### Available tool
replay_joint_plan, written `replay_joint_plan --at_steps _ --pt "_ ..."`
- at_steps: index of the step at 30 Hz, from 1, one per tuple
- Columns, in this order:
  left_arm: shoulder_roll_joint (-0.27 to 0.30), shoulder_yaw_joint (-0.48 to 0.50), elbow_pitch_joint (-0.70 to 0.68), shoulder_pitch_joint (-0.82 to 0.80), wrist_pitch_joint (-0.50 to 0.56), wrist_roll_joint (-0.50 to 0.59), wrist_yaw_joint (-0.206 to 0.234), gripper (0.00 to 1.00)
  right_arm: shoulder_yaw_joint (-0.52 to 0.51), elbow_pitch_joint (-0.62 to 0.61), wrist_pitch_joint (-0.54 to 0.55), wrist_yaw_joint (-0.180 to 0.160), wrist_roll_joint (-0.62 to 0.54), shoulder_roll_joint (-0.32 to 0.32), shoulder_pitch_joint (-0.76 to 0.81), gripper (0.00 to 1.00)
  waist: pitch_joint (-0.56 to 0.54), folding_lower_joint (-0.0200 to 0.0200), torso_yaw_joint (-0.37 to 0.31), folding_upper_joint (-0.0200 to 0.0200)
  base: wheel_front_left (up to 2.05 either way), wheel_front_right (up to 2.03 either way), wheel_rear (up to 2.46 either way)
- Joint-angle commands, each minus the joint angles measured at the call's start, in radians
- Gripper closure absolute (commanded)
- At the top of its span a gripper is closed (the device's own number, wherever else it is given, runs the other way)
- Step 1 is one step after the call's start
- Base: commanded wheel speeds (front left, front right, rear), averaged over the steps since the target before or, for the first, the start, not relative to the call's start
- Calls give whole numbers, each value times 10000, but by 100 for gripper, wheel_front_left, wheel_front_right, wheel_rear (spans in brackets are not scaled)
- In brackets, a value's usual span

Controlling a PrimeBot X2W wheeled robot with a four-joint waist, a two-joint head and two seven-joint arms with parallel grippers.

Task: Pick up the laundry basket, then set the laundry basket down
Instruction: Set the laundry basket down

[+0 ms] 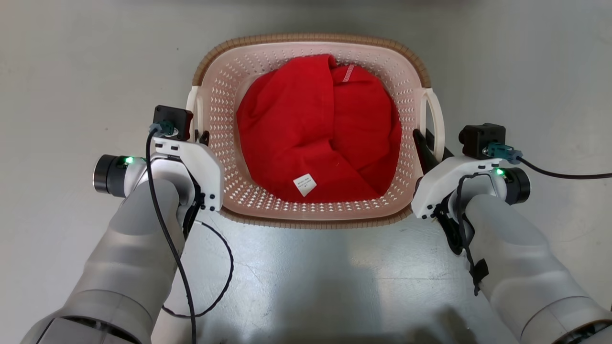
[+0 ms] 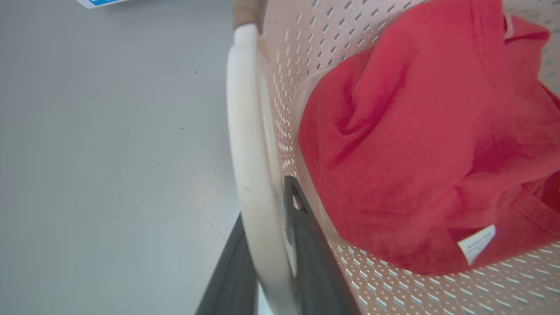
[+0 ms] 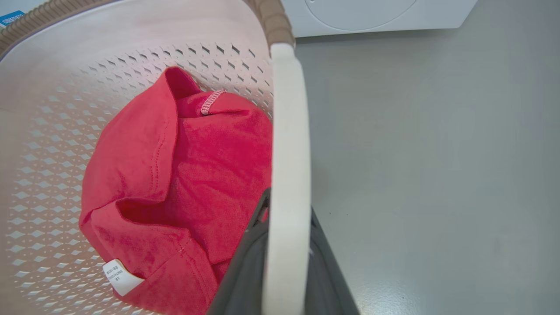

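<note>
The laundry basket (image 1: 224, 95), pale pink-cream with perforated walls and a brown woven-look rim (image 1: 311, 38), sits in the middle of the head view between my two arms. My left gripper (image 1: 203, 137) is shut on its white left handle (image 1: 192, 107). In the left wrist view that handle (image 2: 245, 131) runs between my two dark fingers (image 2: 306, 236). My right gripper (image 1: 425, 141) is shut on the white right handle (image 1: 437, 114), and in the right wrist view that handle (image 3: 288, 131) also passes between the fingers (image 3: 245, 271). Whether the basket's base touches the floor is hidden.
A crumpled red garment (image 1: 315, 129) with a white label lies inside the basket. Grey floor (image 1: 71, 71) surrounds the basket on all sides. A white washer (image 3: 372, 13) stands beyond the basket, at the top of the right wrist view. Black cables hang from both wrists.
</note>
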Motion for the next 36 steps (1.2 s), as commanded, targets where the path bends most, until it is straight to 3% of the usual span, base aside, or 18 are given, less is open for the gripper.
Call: replay_joint_plan --at_steps 1,16,36 --pt "509 132 -50 -205 -166 -125 215 100 21 -173 -137 154 -271 124 208 100 104 0 55 0 0 0 0" --pt "535 25 -50 -435 -226 -267 223 100 -631 -367 -137 154 -889 124 287 100 479 0 135 0 0 0 0" --pt "673 -212 -50 -580 -121 -402 285 100 -413 -557 -137 154 -556 124 347 100 670 0 -34 0 0 0 0"
